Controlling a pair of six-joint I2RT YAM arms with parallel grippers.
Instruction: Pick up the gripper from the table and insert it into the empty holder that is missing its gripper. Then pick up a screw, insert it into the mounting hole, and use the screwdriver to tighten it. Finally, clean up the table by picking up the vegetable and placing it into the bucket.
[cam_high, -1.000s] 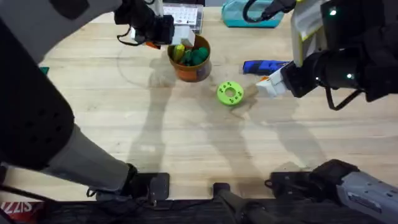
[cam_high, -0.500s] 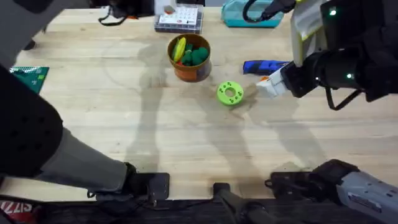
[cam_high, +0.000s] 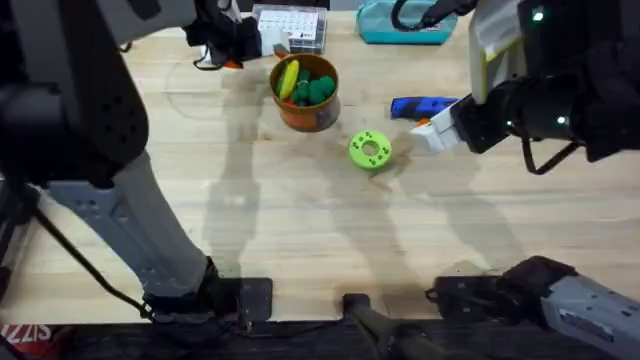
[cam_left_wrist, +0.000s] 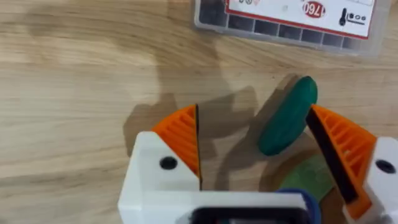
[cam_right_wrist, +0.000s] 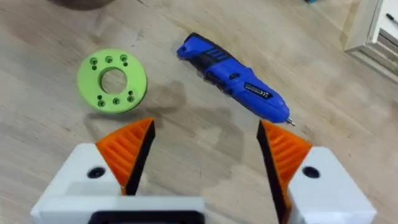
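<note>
The orange bucket (cam_high: 306, 112) stands at the back centre, with the yellow vegetable (cam_high: 289, 78) and green toy pieces inside it. The blue screwdriver (cam_high: 428, 105) (cam_right_wrist: 233, 78) lies to the bucket's right. My right gripper (cam_high: 428, 133) (cam_right_wrist: 205, 134) hovers open just in front of the screwdriver, with nothing between its fingers. My left gripper (cam_high: 228, 45) (cam_left_wrist: 252, 124) is open, low over the table left of the bucket. A dark green toy piece (cam_left_wrist: 288, 115) lies on the wood between its orange pads, close to one of them. The loose gripper and the holder are out of view.
A lime-green disc with holes (cam_high: 370, 150) (cam_right_wrist: 112, 81) lies in front of the bucket. A clear compartment box (cam_high: 292, 28) (cam_left_wrist: 286, 18) and a teal pouch (cam_high: 405, 25) sit along the back edge. The arm bases line the front edge.
My left gripper swung away from the bucket toward the back left, then came back partway and lower. The right arm has not moved.
</note>
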